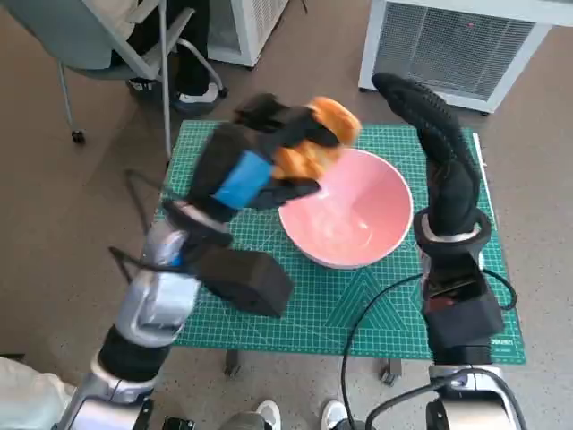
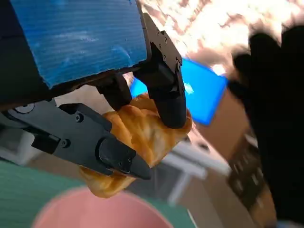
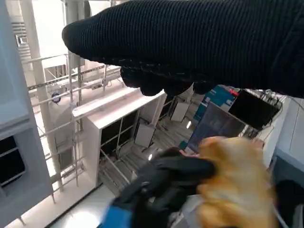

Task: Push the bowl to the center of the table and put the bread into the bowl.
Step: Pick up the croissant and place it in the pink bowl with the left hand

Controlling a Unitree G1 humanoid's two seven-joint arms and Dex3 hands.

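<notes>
The left hand (image 1: 255,166) holds the bread (image 1: 315,139) raised over the far left rim of the pink bowl (image 1: 347,210), which sits near the middle of the desk (image 1: 376,305), on its green mat. From the head view the bread is a golden-orange lump, partly blurred, with black fingers (image 1: 269,112) wrapped over its near side.

The left wrist view shows the grip far more plainly: the bread (image 2: 137,142) is clamped between black fingers (image 2: 166,95) on both sides, and the pink rim of the bowl (image 2: 95,211) lies just beneath it. It also catches the gloved right hand (image 2: 275,118) as a dark shape beyond.

The right hand (image 1: 430,116) stands upright at the far right edge of the bowl, fingers extended and holding nothing. Its own wrist view shows only the glove (image 3: 190,42) as a dark band, with the bread (image 3: 235,185) and the left hand (image 3: 161,185) blurred below it.

A chair (image 1: 107,45) and a person's shoes (image 1: 192,94) stand beyond the desk's far left corner.
</notes>
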